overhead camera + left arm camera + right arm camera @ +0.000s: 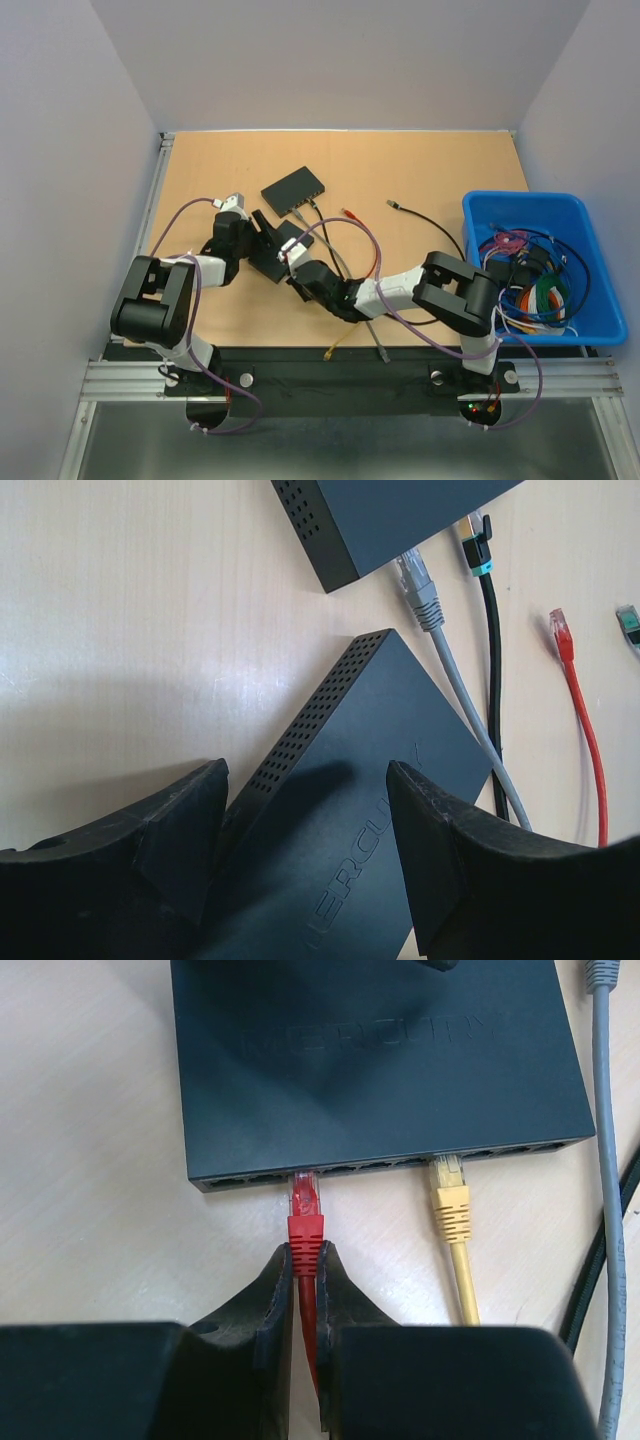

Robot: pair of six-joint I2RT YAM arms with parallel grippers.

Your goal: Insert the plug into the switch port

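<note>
Black rubber fingers (pixel 170 850) of the left gripper (pixel 305 780) stand wide apart on either side of the near Mercury network switch (pixel 400 730), straddling its back end; whether they press its sides I cannot tell, though they look placed to brace it against a push. Beyond it on the wooden table (pixel 200 180) lies a second switch (pixel 400 520), with a grey plug (pixel 420 585) and a black cable (pixel 480 555) just beside it. Moving right to the switch's port face, the red plug (pixel 305 1205) sits with its clear tip at the mouth of a port near the left end; more of that tip shows than on the yellow plug (pixel 450 1200), which is seated a few ports along, so I judge the red one only started, not home. The right gripper (pixel 305 1260) is pinched narrow on the red cable just behind the plug's boot; the step in hand is the insertion itself. The next move calls for a straight push along the port's axis, plug level and the switch held from sliding back. Far right stands a blue bin (pixel 520 205) of spare cables.
</note>
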